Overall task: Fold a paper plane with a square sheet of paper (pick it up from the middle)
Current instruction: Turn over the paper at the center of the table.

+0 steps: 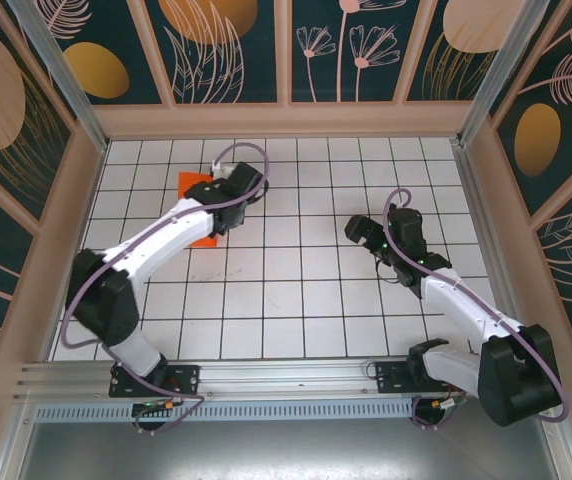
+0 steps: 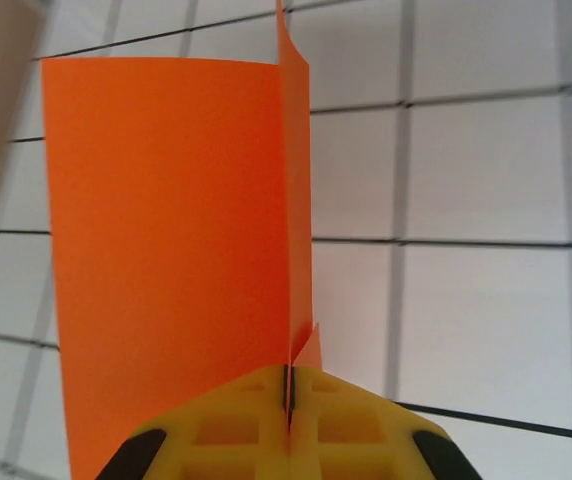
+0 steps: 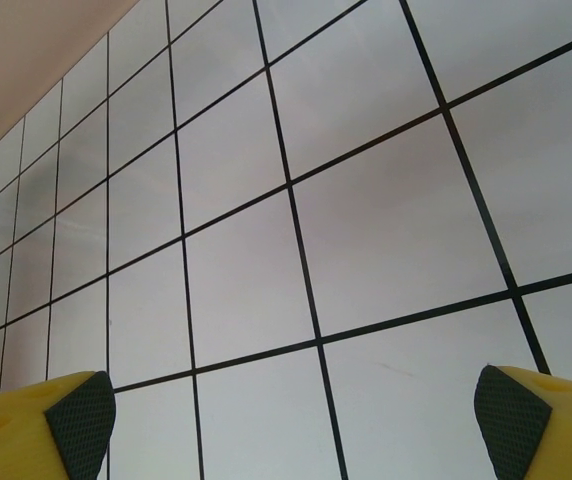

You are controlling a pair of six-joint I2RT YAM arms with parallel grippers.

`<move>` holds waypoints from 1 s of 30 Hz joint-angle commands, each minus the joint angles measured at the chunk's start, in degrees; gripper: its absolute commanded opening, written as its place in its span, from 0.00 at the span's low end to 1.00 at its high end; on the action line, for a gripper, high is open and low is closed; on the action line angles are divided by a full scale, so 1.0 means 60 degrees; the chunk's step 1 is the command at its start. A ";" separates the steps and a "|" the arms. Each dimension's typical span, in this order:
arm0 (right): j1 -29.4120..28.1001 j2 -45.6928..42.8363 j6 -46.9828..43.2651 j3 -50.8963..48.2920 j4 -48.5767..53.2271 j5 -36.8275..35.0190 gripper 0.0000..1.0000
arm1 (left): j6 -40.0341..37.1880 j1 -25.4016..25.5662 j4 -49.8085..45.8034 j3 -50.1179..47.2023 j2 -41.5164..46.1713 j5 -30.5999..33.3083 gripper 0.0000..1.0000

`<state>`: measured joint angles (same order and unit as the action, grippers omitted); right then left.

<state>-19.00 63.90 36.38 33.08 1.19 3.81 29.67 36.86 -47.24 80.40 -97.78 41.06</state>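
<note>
One paper sheet | nipped in left end effector (at fold) | right end effector agape

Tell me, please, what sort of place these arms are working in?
Likely a purpose-built robot test cell: a white gridded table, enclosing walls of leaf-patterned panels, and a left arm and right arm bolted to a metal rail at its near edge.
</note>
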 commanded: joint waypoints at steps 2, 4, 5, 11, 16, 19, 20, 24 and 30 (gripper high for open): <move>0.0156 -0.0120 0.0089 -0.0051 0.0159 -0.0321 0.95 | 0.0488 0.0435 -0.1627 0.0146 -0.1330 0.2581 0.05; 0.0183 -0.0121 0.0082 -0.0021 0.0208 -0.0381 0.95 | 0.0669 0.0563 -0.1533 0.0151 -0.1846 0.2670 0.05; 0.0214 -0.0122 0.0081 -0.0020 0.0233 -0.0420 0.95 | 0.0705 0.0640 -0.1395 0.0100 -0.2090 0.2677 0.04; 0.0330 -0.0107 0.0104 -0.0108 0.0110 -0.0253 0.95 | 0.0474 0.1194 -0.0666 0.0030 -0.3662 0.2693 0.03; 0.0383 -0.0063 0.0082 -0.0079 0.0161 -0.0249 0.95 | 0.0186 0.1338 0.0579 -0.0305 -0.3754 0.1429 0.04; 0.0411 -0.0006 0.0111 -0.0100 0.0137 -0.0209 0.95 | 0.0082 0.1351 0.1246 -0.0513 -0.3587 0.0386 0.07; 0.0413 0.0019 0.0133 -0.0094 0.0117 -0.0197 0.95 | -0.0054 0.1355 0.1514 -0.0592 -0.3546 -0.0025 0.08; 0.0436 0.0148 0.0162 -0.0107 0.0072 -0.0082 0.95 | -0.0140 0.1356 0.1974 -0.0686 -0.3549 -0.0862 0.12; 0.0451 0.0251 0.0264 -0.0108 0.0033 0.0053 0.95 | -0.0082 0.1355 0.2333 -0.0446 -0.2753 -0.2187 0.39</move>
<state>-16.86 65.10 36.80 33.04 1.58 3.09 28.80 44.31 -38.00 76.82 -118.13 36.73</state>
